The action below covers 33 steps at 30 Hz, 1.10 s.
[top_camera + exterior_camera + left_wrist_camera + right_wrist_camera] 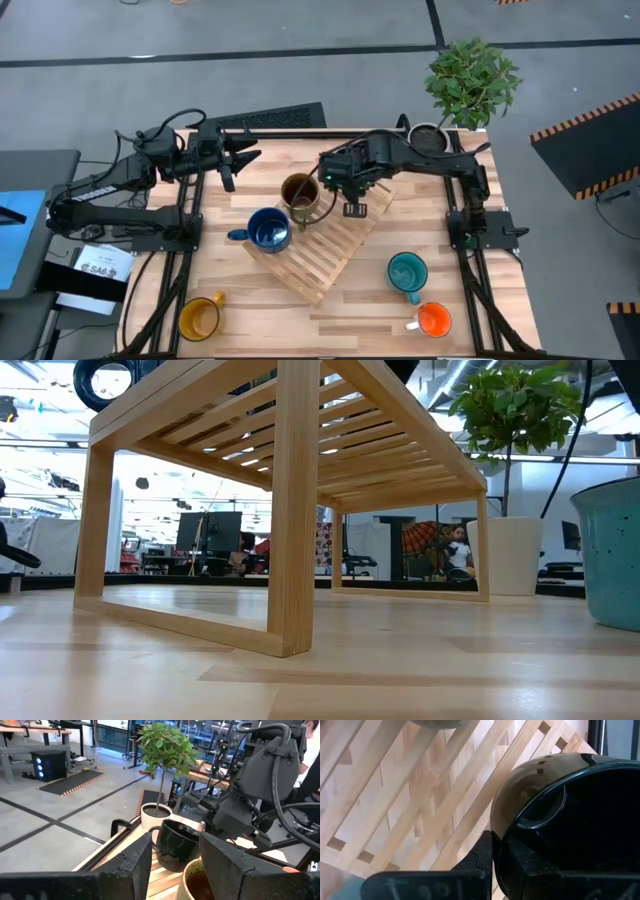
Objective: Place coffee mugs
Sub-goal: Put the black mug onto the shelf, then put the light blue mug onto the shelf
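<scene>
Black mug point(570, 825) fills the right wrist view, on the slatted rack point(320, 250) at twelve o'clock. Right end effector point(492, 857) pinches its rim. It looks hard, shiny, slippery, breakable; the rim seems safest.

Bright even light, soft shadows, glare on black mug point(560, 820)

Blue mug point(268, 229), olive-brown mug point(299, 192) and black mug point(176, 844) on the pale slatted rack point(325, 255); teal point(407, 271), orange point(434, 320), yellow point(198, 318).
</scene>
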Available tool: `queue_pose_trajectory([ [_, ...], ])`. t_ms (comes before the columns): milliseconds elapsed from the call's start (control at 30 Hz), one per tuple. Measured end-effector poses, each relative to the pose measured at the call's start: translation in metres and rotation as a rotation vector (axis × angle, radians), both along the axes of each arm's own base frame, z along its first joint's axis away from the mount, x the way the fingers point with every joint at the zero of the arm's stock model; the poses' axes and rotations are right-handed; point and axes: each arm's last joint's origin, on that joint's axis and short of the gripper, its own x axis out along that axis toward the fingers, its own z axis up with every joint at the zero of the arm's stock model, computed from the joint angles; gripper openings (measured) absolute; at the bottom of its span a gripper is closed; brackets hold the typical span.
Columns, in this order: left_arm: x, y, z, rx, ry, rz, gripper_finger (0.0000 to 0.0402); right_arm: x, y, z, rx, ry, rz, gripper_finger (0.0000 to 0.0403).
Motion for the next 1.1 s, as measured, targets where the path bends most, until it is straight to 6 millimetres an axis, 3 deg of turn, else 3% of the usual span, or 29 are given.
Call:
queue_pose_trajectory([
  [100,0.000,0.000,0.000,0.000,0.000,0.000,0.0149,0.002,-0.002,0.000,0.003,-0.022,-0.002,0.0045],
  [367,0.000,0.000,-0.001,-0.001,0.006,0.000,0.0149,0.004,-0.002,0.003,-0.001,-0.055,0.013,0.0120],
  [800,0.000,0.000,-0.004,-0.010,0.037,0.000,0.0149,0.004,-0.004,0.004,-0.002,-0.063,0.005,0.0159],
  [1100,0.000,0.000,-0.004,-0.005,0.038,0.000,0.0149,-0.005,-0.009,0.015,-0.006,-0.102,-0.009,0.0247],
])
